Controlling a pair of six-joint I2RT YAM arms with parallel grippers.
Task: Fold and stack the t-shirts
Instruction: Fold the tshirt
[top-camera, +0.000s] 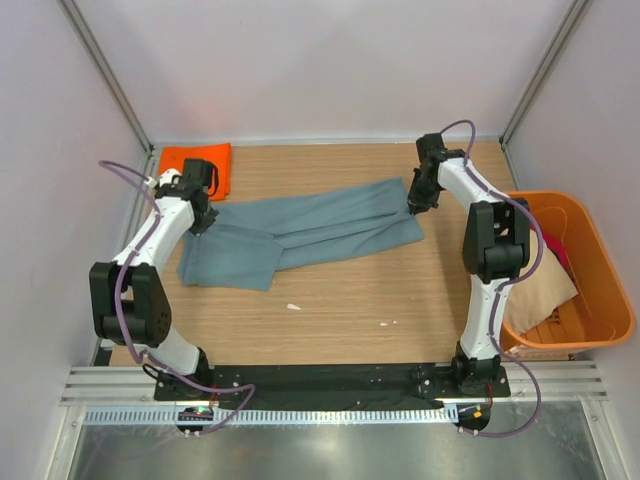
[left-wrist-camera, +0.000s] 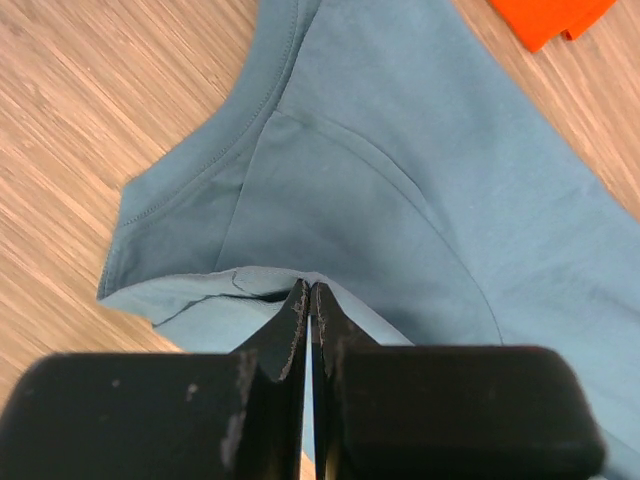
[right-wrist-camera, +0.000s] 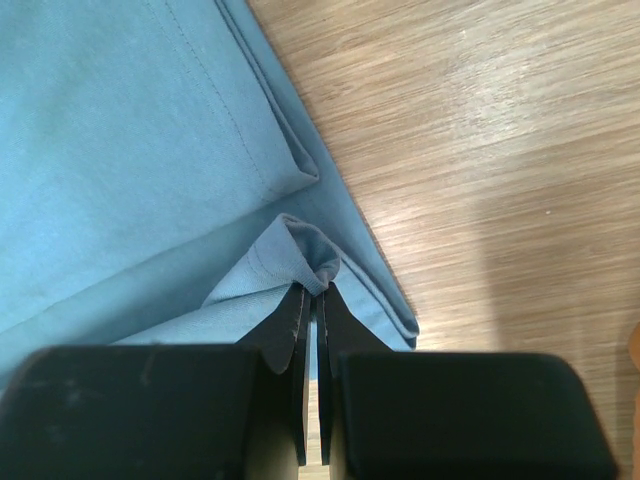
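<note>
The big grey-blue t-shirt (top-camera: 300, 232) is lying across the middle of the tabletop (top-camera: 350, 330). It's folded into a long band running left to right, wider and a bit rumpled at the left end. The left gripper (left-wrist-camera: 308, 300) is squeezed right down on a fold of cloth near the neckline, jaws pretty much touching with only fabric between them. Same deal for the right gripper (right-wrist-camera: 318, 292) at the far right end, clamped on a little bunched-up bit of hem.

Stuff around it: a folded orange t-shirt (top-camera: 197, 167) sits in the back left corner, just behind the left arm's wrist. It's near the blue one, but the left wrist view shows a strip of wood between them. An orange tub (top-camera: 550, 196) sits off the right side, right beside the right arm, with a beige t-shirt (top-camera: 545, 290) and a red one (top-camera: 556, 250) piled in it. A couple of tiny white scraps (top-camera: 293, 306) lie on the bare wood in front of the blue shirt.
</note>
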